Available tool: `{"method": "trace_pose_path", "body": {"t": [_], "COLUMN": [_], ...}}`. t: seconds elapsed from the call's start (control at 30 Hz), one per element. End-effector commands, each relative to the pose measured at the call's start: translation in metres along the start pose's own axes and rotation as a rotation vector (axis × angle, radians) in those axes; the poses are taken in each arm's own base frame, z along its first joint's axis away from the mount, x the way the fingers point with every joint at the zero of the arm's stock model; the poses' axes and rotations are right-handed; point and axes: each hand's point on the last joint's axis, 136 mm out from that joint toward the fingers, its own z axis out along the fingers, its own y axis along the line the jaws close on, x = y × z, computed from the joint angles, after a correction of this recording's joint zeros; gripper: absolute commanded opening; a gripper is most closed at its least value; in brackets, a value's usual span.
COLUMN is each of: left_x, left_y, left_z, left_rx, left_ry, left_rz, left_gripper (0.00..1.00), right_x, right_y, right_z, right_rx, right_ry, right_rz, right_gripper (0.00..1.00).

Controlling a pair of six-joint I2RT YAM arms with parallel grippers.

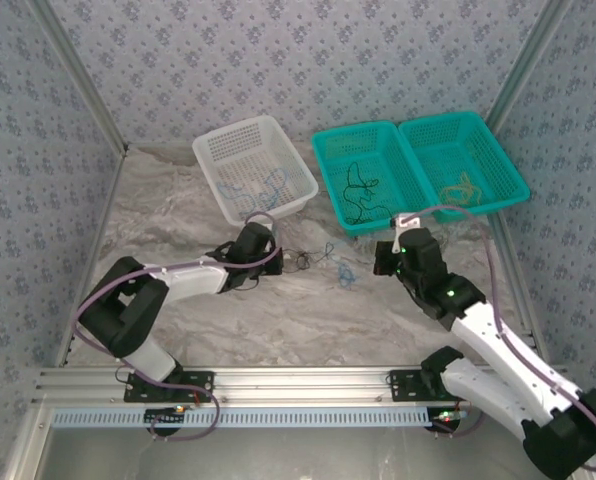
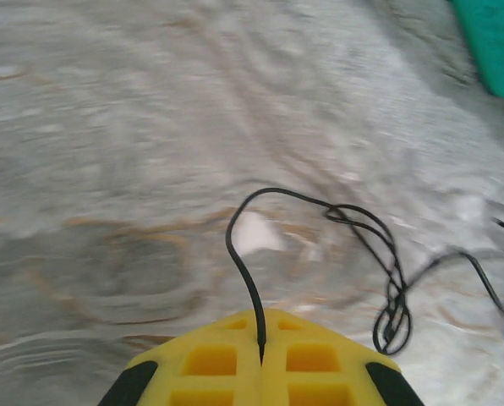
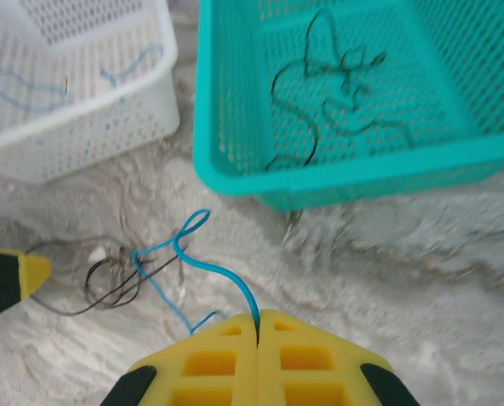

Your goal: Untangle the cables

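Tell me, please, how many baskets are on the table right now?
3. A white basket sits at the far centre-left, a teal basket just to its right, and a second teal basket right beside that one, farthest right. None seems hidden.

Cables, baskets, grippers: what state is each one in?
Left gripper, shut on black cable.
Right gripper, shut on blue cable.
Black cable, looped on table, crossing blue cable.
Blue cable, looped, one end pinched.
White basket, upright, blue cables inside.
Middle basket, upright, second black cable inside.
Right basket, upright, yellow-tan cable inside.
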Motion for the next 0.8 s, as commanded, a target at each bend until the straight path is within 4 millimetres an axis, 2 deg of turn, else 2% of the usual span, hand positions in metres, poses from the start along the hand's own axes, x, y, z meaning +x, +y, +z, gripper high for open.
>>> {"method": "trace_pose_path", "body": {"t": [0.0, 0.13, 0.2, 0.37, 0.57, 0.67, 0.77], "left_x": [-0.007, -0.004, -0.004, -0.007, -0.008, -0.006, 0.000], "left_y": [0.032, 0.059, 0.066, 0.081, 0.099, 0.113, 0.138], "left_z": [-0.012, -0.021, -0.027, -0.038, -0.051, -0.059, -0.072], "left_rx": [-0.087, -0.140, -0.158, -0.196, -0.253, -0.295, -0.373], "left_ry": [-0.057, -0.075, -0.093, -0.128, -0.166, -0.197, -0.235], "left_rz": [-0.116, -0.187, -0.202, -0.222, -0.269, -0.305, -0.386], "left_gripper": [0.00, 0.00, 0.00, 0.00, 0.01, 0.00, 0.00], "right_x": [-0.038, -0.045, -0.047, -0.052, -0.056, -0.053, -0.053], "right_y": [-0.028, -0.075, -0.088, -0.101, -0.105, -0.114, -0.131], "right_z": [-0.023, -0.043, -0.048, -0.057, -0.064, -0.070, -0.084], "right_rx": [0.106, 0.280, 0.313, 0.333, 0.332, 0.371, 0.452], "right_ry": [-0.143, -0.178, -0.190, -0.230, -0.255, -0.262, -0.296], "right_rz": [0.047, 0.177, 0.213, 0.277, 0.301, 0.319, 0.353], "right_gripper": [0.00, 0.00, 0.00, 0.00, 0.00, 0.00, 0.00]}}
